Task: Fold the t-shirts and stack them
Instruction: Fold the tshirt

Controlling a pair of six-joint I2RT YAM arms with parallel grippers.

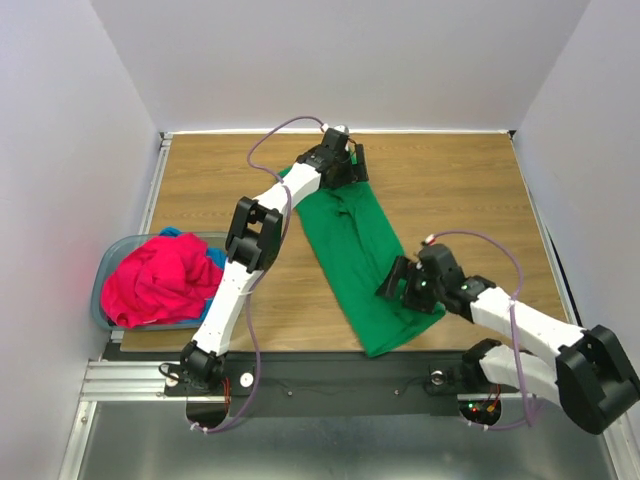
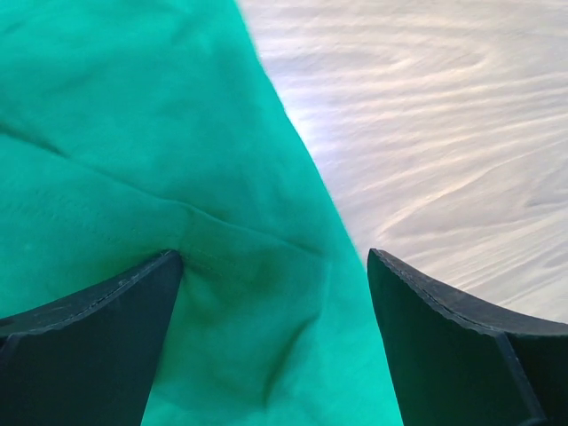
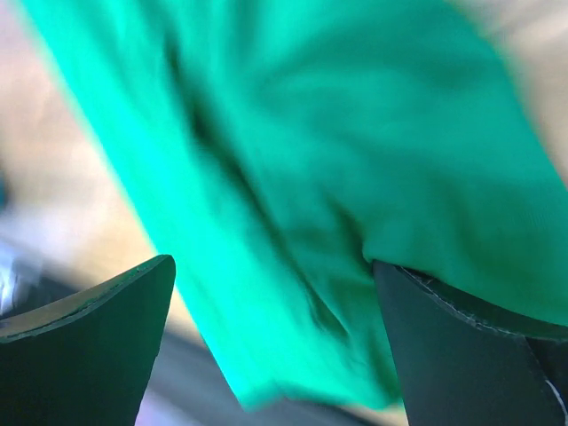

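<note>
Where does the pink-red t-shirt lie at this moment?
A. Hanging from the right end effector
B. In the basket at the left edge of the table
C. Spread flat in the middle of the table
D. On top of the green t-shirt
B: the pink-red t-shirt lies crumpled in the basket at the left edge of the table, while only the green t-shirt is spread on the wood.
</note>
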